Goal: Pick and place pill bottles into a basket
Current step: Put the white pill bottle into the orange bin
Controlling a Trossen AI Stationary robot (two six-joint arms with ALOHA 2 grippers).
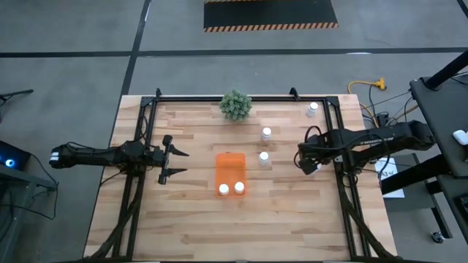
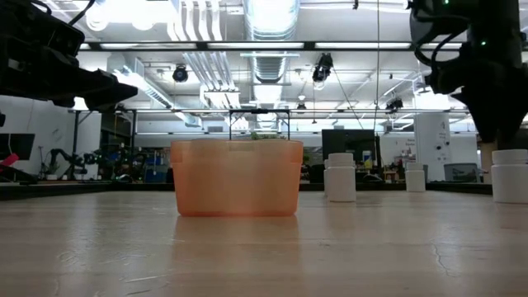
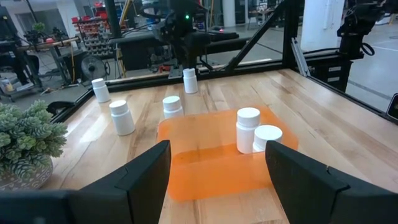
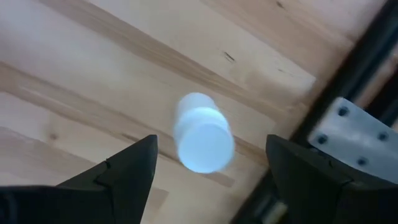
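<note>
High view: two pill bottles (image 1: 231, 188) sit in the near end of the orange basket (image 1: 230, 165), so four are left out on the table (image 1: 183, 219) — one by the far right corner (image 1: 313, 109), two upright just right of the basket (image 1: 265, 146), and one beneath the right gripper (image 1: 310, 162). That gripper hangs directly over its bottle (image 4: 202, 133), fingers spread wide, nothing pinched yet. The left gripper (image 1: 175, 161) waits left of the basket, fingers apart too.
</note>
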